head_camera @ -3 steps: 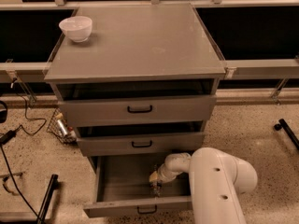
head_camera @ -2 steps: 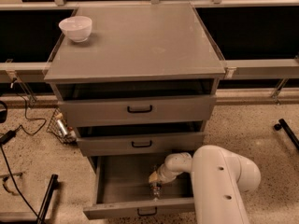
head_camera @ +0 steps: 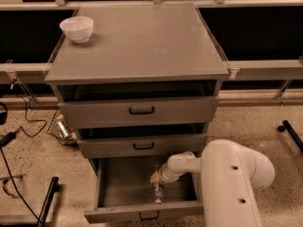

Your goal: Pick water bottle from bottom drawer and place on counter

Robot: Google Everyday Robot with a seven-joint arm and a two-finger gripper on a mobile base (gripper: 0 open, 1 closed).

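Note:
The bottom drawer (head_camera: pixel 106 193) is pulled open under two shallower grey drawers. My arm reaches into it from the right. The gripper (head_camera: pixel 155 179) is inside the drawer, near its middle, right over the water bottle (head_camera: pixel 156 193). The bottle is small and clear, and it shows just below the gripper, pointing toward the drawer's front wall. The gripper's body hides the bottle's upper end, so I cannot tell whether the two touch. The counter (head_camera: pixel 142 41) is the broad grey cabinet top above.
A white bowl (head_camera: pixel 76 29) sits on the counter's back left corner. A wire basket (head_camera: pixel 61 126) and cables lie on the floor left of the cabinet. A black leg (head_camera: pixel 47 202) stands at the lower left. Rails run along both sides of the cabinet.
The gripper has shifted slightly inside the bottom drawer. More of the bottle now shows below it. The drawers and bowl have not moved.

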